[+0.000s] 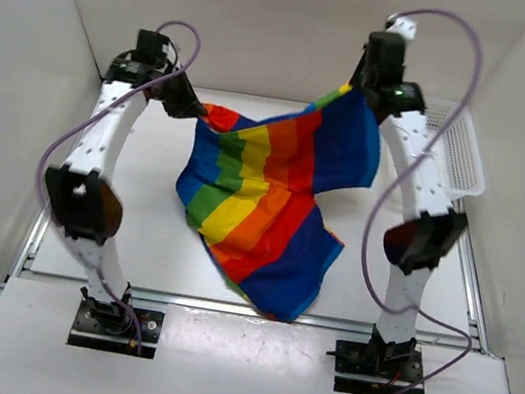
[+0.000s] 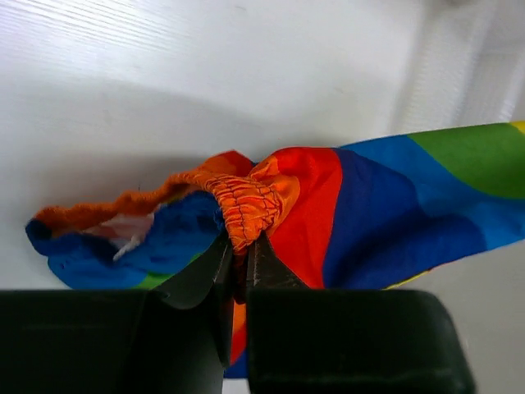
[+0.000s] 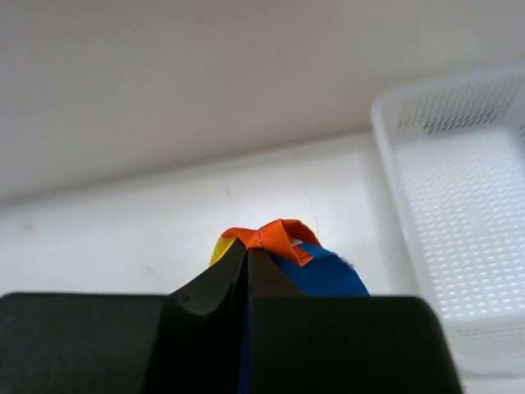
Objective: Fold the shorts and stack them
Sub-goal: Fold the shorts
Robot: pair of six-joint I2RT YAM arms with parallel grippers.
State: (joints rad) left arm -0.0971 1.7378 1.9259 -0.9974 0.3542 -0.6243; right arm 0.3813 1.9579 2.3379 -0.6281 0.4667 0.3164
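The soft rainbow-striped cloth shorts (image 1: 262, 197) hang left of the white plastic mesh basket (image 1: 462, 149), top edge rising towards it, long axis slanting down and away from it. The left gripper (image 2: 238, 246) is clamped on the gathered orange waistband (image 2: 246, 201) at the end far from the basket; the right gripper (image 3: 247, 250) pinches an orange fold (image 3: 275, 234) nearest it. Folds hide the leg openings.

The table (image 1: 136, 237) is a flat white surface. A white mesh basket (image 1: 464, 154) stands at its far right corner. The lower end of the shorts (image 1: 262, 197) drapes onto the table near its front edge, between the left arm base (image 1: 117, 324) and the right arm base (image 1: 381, 366).
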